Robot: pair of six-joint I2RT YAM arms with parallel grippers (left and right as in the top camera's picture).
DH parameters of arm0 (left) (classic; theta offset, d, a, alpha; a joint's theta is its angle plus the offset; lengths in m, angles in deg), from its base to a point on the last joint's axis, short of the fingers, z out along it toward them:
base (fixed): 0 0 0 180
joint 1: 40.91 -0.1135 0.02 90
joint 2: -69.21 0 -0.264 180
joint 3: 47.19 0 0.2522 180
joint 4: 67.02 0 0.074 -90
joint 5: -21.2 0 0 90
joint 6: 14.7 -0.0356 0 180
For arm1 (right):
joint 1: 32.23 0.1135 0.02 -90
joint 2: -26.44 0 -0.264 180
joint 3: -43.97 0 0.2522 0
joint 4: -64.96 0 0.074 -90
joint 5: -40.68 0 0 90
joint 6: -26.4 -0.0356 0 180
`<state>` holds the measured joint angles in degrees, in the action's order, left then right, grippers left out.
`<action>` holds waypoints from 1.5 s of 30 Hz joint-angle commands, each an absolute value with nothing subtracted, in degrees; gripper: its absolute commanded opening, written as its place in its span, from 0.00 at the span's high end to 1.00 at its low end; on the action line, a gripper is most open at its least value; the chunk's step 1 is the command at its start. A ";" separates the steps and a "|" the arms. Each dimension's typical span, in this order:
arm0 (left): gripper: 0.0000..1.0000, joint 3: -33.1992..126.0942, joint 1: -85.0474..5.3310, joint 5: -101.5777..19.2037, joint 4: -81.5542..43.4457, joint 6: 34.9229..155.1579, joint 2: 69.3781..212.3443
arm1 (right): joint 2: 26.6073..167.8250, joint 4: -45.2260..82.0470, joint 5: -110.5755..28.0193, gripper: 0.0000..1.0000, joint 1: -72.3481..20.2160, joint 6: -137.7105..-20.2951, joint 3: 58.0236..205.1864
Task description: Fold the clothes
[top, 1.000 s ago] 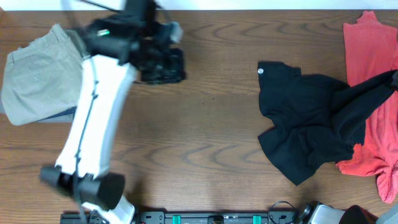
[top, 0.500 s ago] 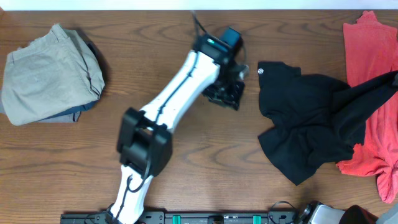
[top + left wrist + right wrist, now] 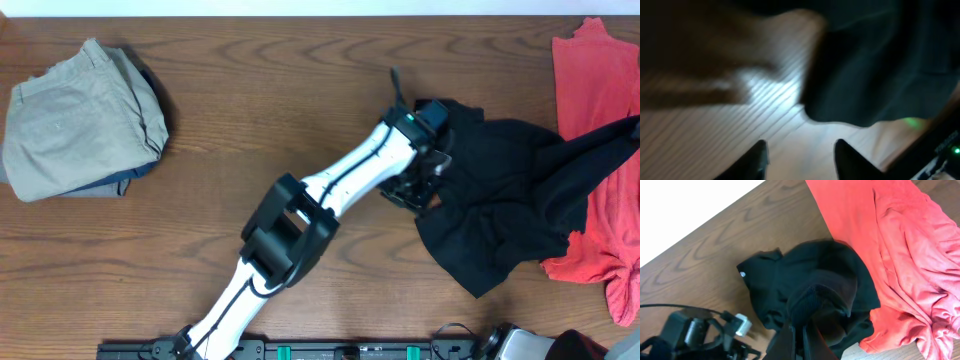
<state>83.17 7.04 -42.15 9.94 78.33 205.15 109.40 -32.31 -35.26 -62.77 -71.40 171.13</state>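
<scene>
Hovering at the left edge of the black shirt, the left claw stands partly open with nothing in it. In the blurred left wrist view its two fingertips are set apart, with bare wood of the table showing between them. The dark edge of the shirt lies just beyond the tips. Whether a finger touches the cloth cannot be told from either view. The left arm reaches in a slant from the near left of the table to this spot.

The right claw is closed, its fingers pressed together at the near edge of the right wrist view. A bunched fold of the black shirt rises right up to them and looks pinched there. From above, a strip of that shirt stretches off to the right edge, across the coral-red garment.

The shirt itself lies crumpled on the right half of the table, unfolded, with a small white logo mark on its left part. The coral-red garment is spread at the far right, partly under the shirt. The khaki trousers sit folded in a pile at the far left, well apart from both claws.
</scene>
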 commanded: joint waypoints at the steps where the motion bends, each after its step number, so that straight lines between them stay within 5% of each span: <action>1: 0.48 82.86 9.22 -41.80 7.99 77.89 205.57 | 109.07 -32.48 -35.63 0.99 -63.30 -70.57 171.24; 12: 0.34 80.09 11.52 -49.19 2.55 77.89 206.84 | 109.07 -33.07 -35.61 0.99 -63.30 -70.54 171.24; 20: 0.32 74.56 11.58 -49.14 -3.33 77.92 206.84 | 109.07 -33.27 -35.63 0.99 -63.30 -70.54 171.24; 22: 0.41 73.81 11.69 -48.92 -3.35 77.92 206.84 | 109.07 -33.27 -35.65 0.99 -63.30 -70.54 171.24; 25: 0.94 73.62 11.91 -48.88 -1.84 77.92 206.81 | 109.07 -33.23 -36.07 0.99 -63.30 -70.57 171.24; 34: 0.94 74.07 5.55 -65.84 11.60 77.87 206.42 | 109.18 -34.08 -37.29 0.99 -63.28 -70.63 171.22; 45: 0.94 76.13 -21.71 -69.47 13.39 79.66 199.71 | 109.84 -36.57 -38.36 0.99 -62.40 -71.72 160.64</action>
<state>75.19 -15.74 -65.71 13.50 78.53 203.69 109.45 -36.46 -37.66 -62.75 -71.22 164.45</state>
